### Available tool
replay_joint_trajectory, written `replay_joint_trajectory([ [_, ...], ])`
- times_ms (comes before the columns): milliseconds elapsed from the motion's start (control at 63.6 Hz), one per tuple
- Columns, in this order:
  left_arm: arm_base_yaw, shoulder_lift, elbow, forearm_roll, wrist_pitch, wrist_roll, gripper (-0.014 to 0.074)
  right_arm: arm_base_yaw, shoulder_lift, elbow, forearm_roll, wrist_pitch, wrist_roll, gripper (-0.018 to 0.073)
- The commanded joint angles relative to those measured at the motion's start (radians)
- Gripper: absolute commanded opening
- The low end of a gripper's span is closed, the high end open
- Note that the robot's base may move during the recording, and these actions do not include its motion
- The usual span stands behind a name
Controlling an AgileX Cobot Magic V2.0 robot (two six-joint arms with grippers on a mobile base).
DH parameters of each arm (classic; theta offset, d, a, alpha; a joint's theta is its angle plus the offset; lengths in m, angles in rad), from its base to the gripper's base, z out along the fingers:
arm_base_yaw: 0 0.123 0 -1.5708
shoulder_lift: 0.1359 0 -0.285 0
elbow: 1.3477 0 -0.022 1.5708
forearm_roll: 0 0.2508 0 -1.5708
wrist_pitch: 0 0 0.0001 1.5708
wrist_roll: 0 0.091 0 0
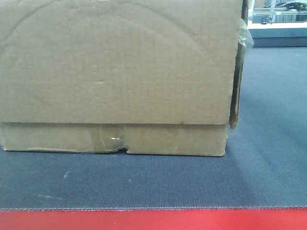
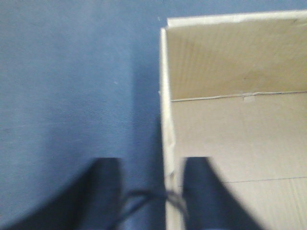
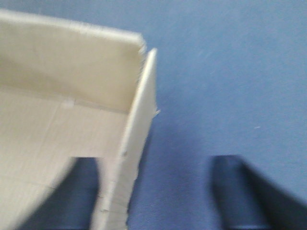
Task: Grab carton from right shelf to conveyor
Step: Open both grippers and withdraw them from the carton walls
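Observation:
The brown carton [image 1: 115, 72] stands on the dark blue-grey conveyor [image 1: 268, 143] just behind its red front edge [image 1: 153, 220], with its taped bottom strip and torn notch [image 1: 125, 149] facing me. In the left wrist view my left gripper [image 2: 151, 165] is open and straddles the carton's left wall [image 2: 166, 120], one finger inside the open carton [image 2: 230, 134] and one outside over the belt [image 2: 72, 86]. In the right wrist view my right gripper [image 3: 158, 160] is wide open astride the right wall [image 3: 139, 120], with its left finger inside the carton [image 3: 57, 86]. The right shelf is out of view.
A loose piece of clear tape [image 1: 245, 37] hangs off the carton's upper right corner. Beyond the belt at the far right stands a pale machine frame [image 1: 278, 19]. Bare belt [image 3: 220, 72] lies on both sides of the carton.

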Motion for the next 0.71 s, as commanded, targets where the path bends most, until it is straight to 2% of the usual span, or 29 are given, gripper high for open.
replay_joint_trajectory([
  [0, 0.024, -0.065, 0.043, -0.007, -0.016, 0.014, 0.0019, -0.035, -0.039, -0.008, -0.022, 0.018, -0.01, 0.0052],
  [47, 0.042, -0.097, 0.085, -0.008, -0.038, 0.014, -0.0036, -0.055, -0.051, -0.007, -0.022, 0.034, -0.012, -0.0048],
  [79, 0.053, -0.125, 0.114, -0.011, -0.058, 0.014, -0.0021, -0.073, -0.054, -0.005, -0.022, 0.044, -0.012, -0.0095],
  [251, 0.127, -0.282, 0.347, -0.044, -0.199, 0.014, -0.0003, -0.135, -0.095, 0.052, -0.022, 0.052, -0.069, -0.0069],
  [393, 0.16, -0.407, 0.551, -0.06, -0.329, 0.014, -0.0003, -0.155, -0.147, 0.173, -0.022, -0.006, -0.078, -0.0069],
  [566, 0.16, -0.58, 0.814, -0.06, -0.505, 0.014, -0.0003, -0.157, -0.271, 0.428, -0.022, -0.165, -0.078, -0.0069],
  [692, 0.16, -0.718, 0.996, -0.058, -0.599, 0.014, -0.0003, -0.157, -0.4, 0.672, -0.022, -0.33, -0.078, -0.0069],
])
